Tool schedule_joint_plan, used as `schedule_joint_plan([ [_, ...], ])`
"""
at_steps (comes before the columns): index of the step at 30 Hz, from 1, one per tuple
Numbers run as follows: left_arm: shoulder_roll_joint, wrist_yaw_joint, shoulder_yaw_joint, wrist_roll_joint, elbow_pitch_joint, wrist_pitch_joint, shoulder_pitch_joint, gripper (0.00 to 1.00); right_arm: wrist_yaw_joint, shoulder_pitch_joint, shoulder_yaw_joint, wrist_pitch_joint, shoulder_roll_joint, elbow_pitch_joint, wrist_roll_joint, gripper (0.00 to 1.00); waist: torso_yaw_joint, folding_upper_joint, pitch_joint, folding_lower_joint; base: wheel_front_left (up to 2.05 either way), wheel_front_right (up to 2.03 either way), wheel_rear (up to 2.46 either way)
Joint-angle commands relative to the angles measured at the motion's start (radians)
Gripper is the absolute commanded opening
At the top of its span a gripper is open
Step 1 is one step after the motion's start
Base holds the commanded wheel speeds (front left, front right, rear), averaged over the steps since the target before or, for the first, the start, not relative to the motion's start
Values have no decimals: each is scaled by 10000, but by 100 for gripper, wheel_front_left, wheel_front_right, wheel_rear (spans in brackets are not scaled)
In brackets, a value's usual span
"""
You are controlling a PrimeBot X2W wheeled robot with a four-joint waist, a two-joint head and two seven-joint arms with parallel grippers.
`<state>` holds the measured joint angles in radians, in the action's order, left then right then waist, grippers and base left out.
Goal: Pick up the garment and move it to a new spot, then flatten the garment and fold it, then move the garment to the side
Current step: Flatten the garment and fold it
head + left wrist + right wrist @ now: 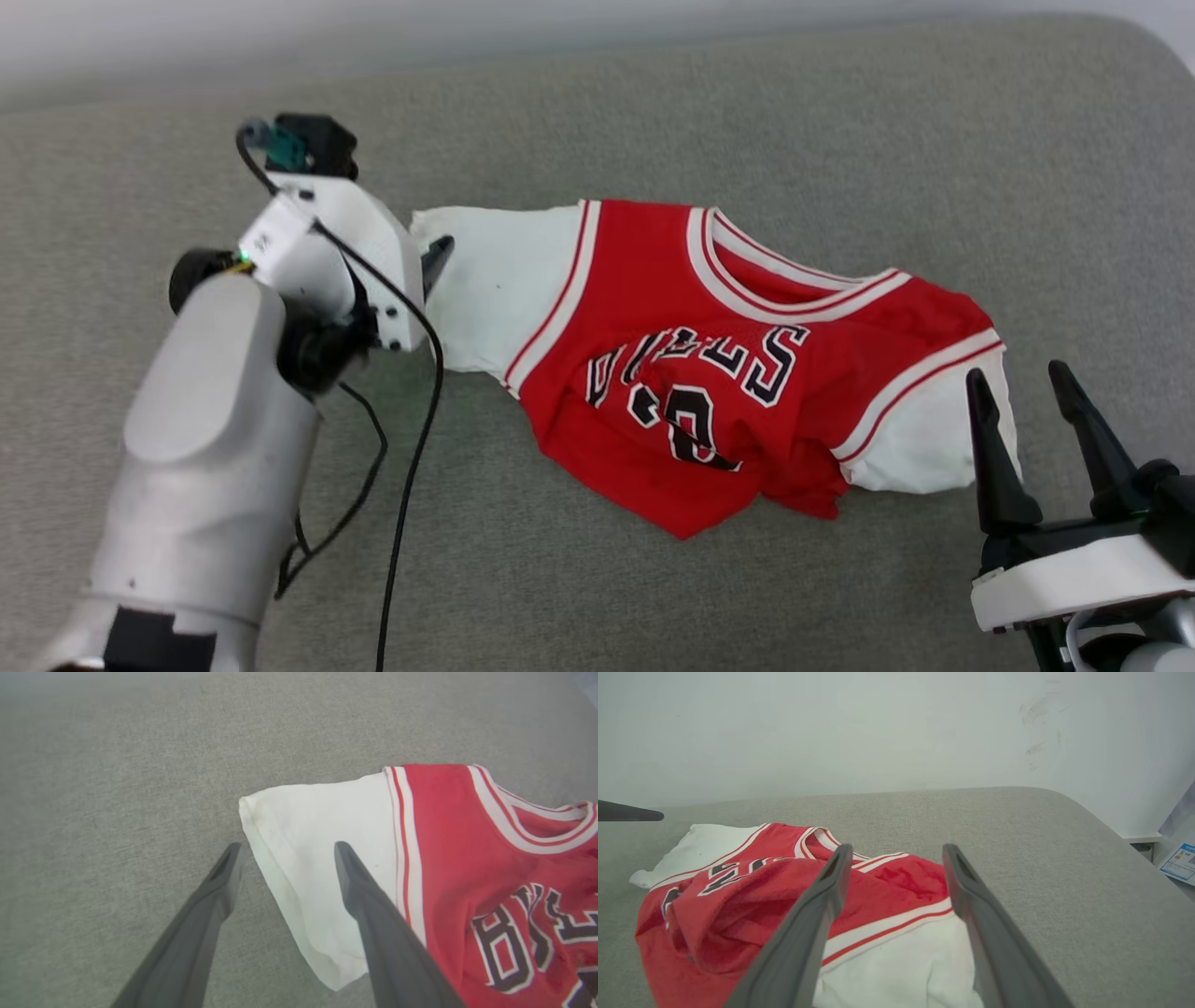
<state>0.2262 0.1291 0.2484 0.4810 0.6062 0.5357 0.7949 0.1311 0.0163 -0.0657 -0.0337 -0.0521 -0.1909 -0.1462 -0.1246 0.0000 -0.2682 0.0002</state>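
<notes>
Garment [672,308] lies on the grey padded surface [747,103], roughly centre, a bit to the right. It is not flat: the collar points to the far side and the red body is bunched, folded over itself at the near edge. The black-and-white lettering reads right way up in the head view and is partly creased under.

The white left sleeve [495,280] is spread out to the left. The white right sleeve [924,448] sits near right and is rumpled.

Left gripper [287,845]: jaws spread wide, grasping nothing. It sits at the left sleeve's outer edge, one finger over bare grey fabric just left of the cuff, the other over the white cloth. Can't tell if the tips touch cloth or surface. A black cable [411,448] hangs off that arm.

Right gripper [1018,371]: jaws also spread wide, empty. It is near right, fingers pointing to the far side, tips at the right sleeve. In its wrist view the fingers frame the striped armhole trim and the red shoulder. Contact not discernible.

A pale wall [831,728] runs behind the surface's far edge.
</notes>
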Motion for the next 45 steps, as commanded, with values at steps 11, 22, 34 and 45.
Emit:
schedule_joint_plan([
  [11,331,7,993,309,2696,1759,1814,100,-7,-749,208,-488,28,307,-336,100,-792,0,-1674,-2,0,0,0],
  [22,-56,26,2068,958,3785,1742,1520,0,-7,-987,122,-430,27,770,-700,100,-644,0,-1666,-2,0,0,0],
  [34,565,6,1437,1650,3067,-2112,994,0,-7,-788,-628,412,22,1733,-1419,100,218,0,-268,-2,0,0,0],
  [45,729,-342,1315,1807,1051,-3284,-1038,0,-5,-874,-2010,4274,-983,2644,-1959,100,1036,0,749,-2,0,0,0],
])
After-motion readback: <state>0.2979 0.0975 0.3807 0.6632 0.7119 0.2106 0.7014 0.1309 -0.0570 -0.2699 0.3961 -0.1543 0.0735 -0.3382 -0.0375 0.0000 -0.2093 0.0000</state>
